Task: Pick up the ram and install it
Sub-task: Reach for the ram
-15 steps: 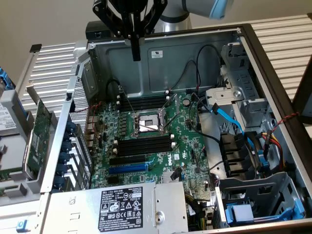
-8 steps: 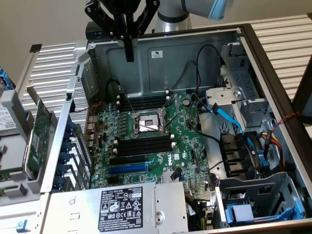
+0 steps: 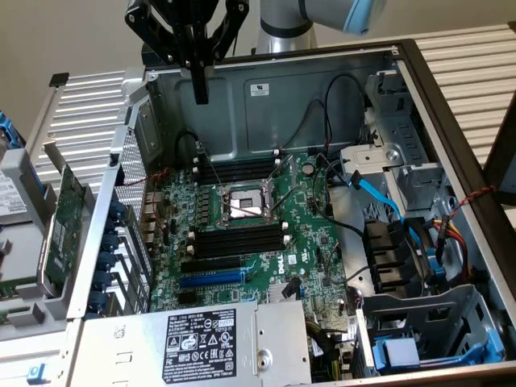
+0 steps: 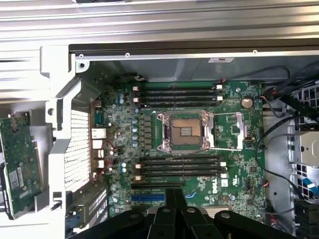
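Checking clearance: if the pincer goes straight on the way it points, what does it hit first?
Probably the motherboard, near the memory slots beside the processor socket; the way below the pincer looks free, depth unclear.

Surface: pale ribbed tabletop (image 3: 85, 105); bare strips show at the case's 10 and 2 o'clock in the exterior view.
Centre: open computer case (image 3: 242, 89) lying flat, open side up.
9 o'clock: green card (image 3: 63, 230) with metal bracket, tilted, just beside the case wall.
Farther out at 9 o'clock: labelled grey box (image 3: 10, 201).

Pincer's (image 3: 199, 95) upper part cut off, ext. view
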Controlling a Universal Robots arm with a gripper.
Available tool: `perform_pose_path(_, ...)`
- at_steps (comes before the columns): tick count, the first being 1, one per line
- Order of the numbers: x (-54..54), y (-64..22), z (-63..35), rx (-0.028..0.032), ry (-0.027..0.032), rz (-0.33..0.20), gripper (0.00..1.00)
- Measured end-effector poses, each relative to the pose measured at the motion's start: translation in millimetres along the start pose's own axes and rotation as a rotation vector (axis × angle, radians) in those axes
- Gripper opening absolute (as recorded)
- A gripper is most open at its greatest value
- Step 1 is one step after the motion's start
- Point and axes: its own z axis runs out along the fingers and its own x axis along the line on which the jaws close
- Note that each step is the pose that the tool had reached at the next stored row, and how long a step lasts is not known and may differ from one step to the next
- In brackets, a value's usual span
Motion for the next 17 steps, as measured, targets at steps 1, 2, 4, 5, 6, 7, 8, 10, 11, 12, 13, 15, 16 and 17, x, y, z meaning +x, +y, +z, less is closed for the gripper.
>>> perform_pose_path(1, 1.1, -0.2, 0.0, 0.0004, 0.0051, 0.000, 0.10)
perform_pose_path(2, 2.0, -0.4, 0.1, 0.0009, 0.0110, 0.000, 0.10)
perform_pose_path(4, 4.4, -0.9, 0.2, 0.0017, 0.0229, 0.001, 0.10)
perform_pose_path(5, 5.9, -1.2, 0.3, 0.0019, 0.0282, 0.001, 0.10)
perform_pose_path(6, 7.4, -1.5, 0.4, 0.0022, 0.0336, 0.002, 0.10)
perform_pose_path(7, 9.0, -2.0, 0.3, 0.0027, 0.0390, 0.002, 0.10)
perform_pose_path(8, 11.1, -2.5, 0.4, 0.0030, 0.0429, 0.002, 0.10)
perform_pose_path(10, 15.5, -3.8, 0.3, 0.0034, 0.0479, 0.002, 0.10)
perform_pose_path(11, 18.3, -4.9, 0.3, 0.0034, 0.0486, 0.002, 0.10)
perform_pose_path(12, 22.7, -6.3, 0.3, 0.0034, 0.0487, 0.002, 0.10)
perform_pose_path(13, 27.0, -7.3, 0.3, 0.0034, 0.0487, 0.002, 0.10)
perform_pose_path(15, 36.1, -8.7, 0.4, 0.0034, 0.0487, 0.002, 0.10)
perform_pose_path(16, 40.5, -9.5, 0.4, 0.0034, 0.0487, 0.002, 0.10)
perform_pose_path(17, 45.4, -10.2, 0.5, 0.0034, 0.0487, 0.002, 0.10)
